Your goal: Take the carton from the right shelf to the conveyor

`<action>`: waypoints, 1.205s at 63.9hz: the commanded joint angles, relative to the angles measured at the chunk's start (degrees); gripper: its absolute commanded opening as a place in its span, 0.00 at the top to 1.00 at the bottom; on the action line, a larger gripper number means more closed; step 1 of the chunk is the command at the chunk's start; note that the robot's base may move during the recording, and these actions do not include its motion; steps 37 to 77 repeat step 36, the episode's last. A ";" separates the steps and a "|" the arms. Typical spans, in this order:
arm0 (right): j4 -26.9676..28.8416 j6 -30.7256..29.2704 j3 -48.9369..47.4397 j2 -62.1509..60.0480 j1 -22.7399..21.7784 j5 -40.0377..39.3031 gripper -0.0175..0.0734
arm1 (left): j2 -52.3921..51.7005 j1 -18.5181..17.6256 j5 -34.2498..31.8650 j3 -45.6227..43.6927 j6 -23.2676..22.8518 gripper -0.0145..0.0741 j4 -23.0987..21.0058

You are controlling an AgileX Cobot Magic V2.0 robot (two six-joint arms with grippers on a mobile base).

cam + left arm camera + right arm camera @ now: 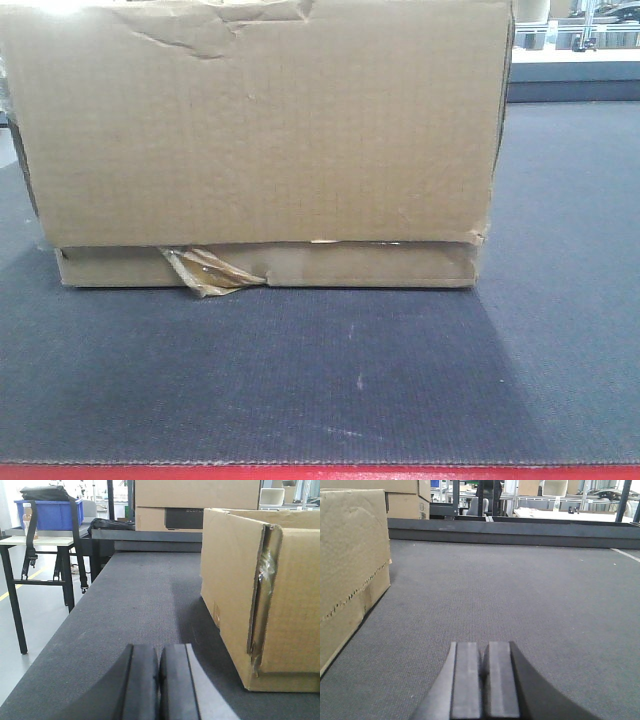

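Carton (260, 140) sits flat on the conveyor (320, 380), between our two grippers, and that is the relation everything now turns on. From our left gripper (160, 680) the box lies ahead and to the right, its end face and taped corner near but clear of the fingers. From our right gripper (484, 680) it lies ahead and to the left, only its near end showing at the edge of the view. Its long axis runs across us, from one arm toward the other, with the wide creased face and the narrow flap band with loose tape turned our way in the front view.

Both grippers are closed on nothing: the dark pads of each meet with no gap we can see, and nothing is between them. Each points level along the belt, low over the ribbed fabric, parallel to the carton's end faces rather than toward them. Whether they touch the belt we cannot tell. Neither touches the box.

We judge the left gripper slightly nearer, since the carton fills more of its view, though the difference is small. With the carton resting squarely on the belt and both arms off it, we take the placement as done or nearly so; the shelf is not in any view. Any further move would have our arms draw outward and back, away from the carton's ends, taking care not to catch the torn tape.
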 commanded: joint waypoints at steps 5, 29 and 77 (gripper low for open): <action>-0.56 -0.42 -0.02 -0.25 -0.41 -0.78 0.89 | -0.34 0.17 -1.06 -0.10 0.12 0.83 -0.23; -0.56 -0.42 -0.02 -0.25 -0.41 -0.78 0.89 | -0.34 0.17 -1.06 -0.10 0.12 0.83 -0.23; -0.56 -0.42 -0.02 -0.25 -0.41 -0.78 0.89 | -0.34 0.17 -1.06 -0.10 0.12 0.83 -0.23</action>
